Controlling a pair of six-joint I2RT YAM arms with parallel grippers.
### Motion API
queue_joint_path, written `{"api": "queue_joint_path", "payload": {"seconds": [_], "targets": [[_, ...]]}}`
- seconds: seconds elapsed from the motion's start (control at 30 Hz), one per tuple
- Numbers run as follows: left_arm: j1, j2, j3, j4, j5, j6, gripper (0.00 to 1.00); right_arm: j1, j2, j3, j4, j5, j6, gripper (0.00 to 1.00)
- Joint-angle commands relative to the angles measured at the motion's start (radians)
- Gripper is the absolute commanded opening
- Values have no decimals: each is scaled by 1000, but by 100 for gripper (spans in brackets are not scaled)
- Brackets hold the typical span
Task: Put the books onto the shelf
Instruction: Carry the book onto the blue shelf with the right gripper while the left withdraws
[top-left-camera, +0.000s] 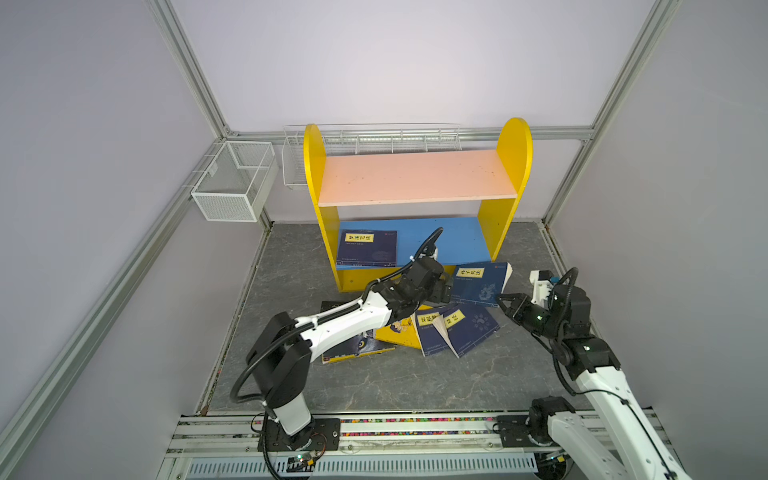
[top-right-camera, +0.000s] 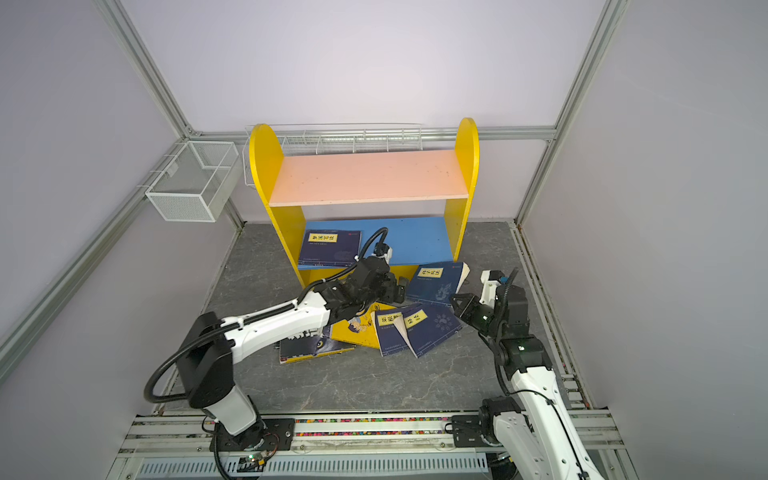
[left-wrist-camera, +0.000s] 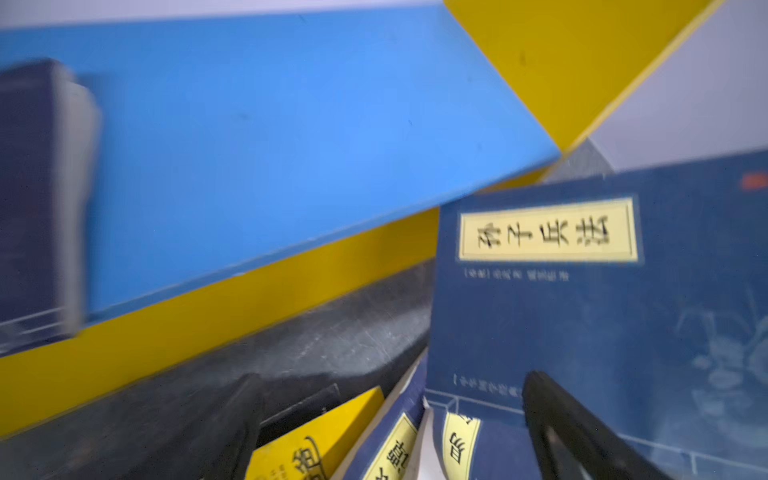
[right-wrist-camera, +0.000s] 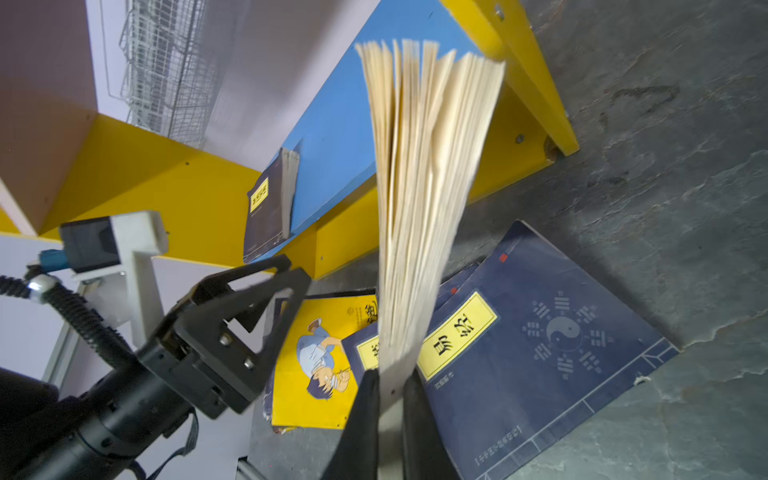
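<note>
The shelf (top-left-camera: 415, 176) has yellow side panels, a pink upper board and a blue lower board (top-left-camera: 461, 245). One navy book (top-left-camera: 366, 248) lies flat on the blue board's left part. My right gripper (right-wrist-camera: 390, 374) is shut on the edge of a navy book with a yellow label (top-left-camera: 482, 286), held tilted off the floor before the shelf with its pages (right-wrist-camera: 424, 166) fanned. My left gripper (top-left-camera: 448, 291) stands open at that book's left edge, fingers (left-wrist-camera: 561, 428) wide apart. A yellow cartoon book (top-left-camera: 399, 332), two navy books (top-left-camera: 469, 328) and a dark book (top-left-camera: 353, 347) lie overlapping on the floor.
A white mesh basket (top-left-camera: 235, 180) hangs on the left frame and a long wire basket (top-left-camera: 374, 139) runs behind the shelf. Aluminium posts and grey walls box in the grey stone floor (top-left-camera: 415, 382). The arms' base rail (top-left-camera: 374, 428) crosses the front.
</note>
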Motion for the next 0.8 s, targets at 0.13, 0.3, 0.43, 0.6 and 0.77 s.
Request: {"api": "queue_joint_path", "payload": {"seconds": [0.13,0.3,0.43,0.6,0.77], "targets": [[12,-305,-255,-125,-377,-341,97,29,25,122,172,-168,39,6],[66,-429,-297,-491,-514,-660,96,93,127,171,374,-155,136,6],[191,-503,-388,-629,-448,-861,96,232,261,220,486,-59,145,6],[340,-684,-559,-597,-346,-931,96,363,469,320,612,26,170,6],[411,-821,-636,-624,-337,-935,96,424,665,421,674,59,172,6]]}}
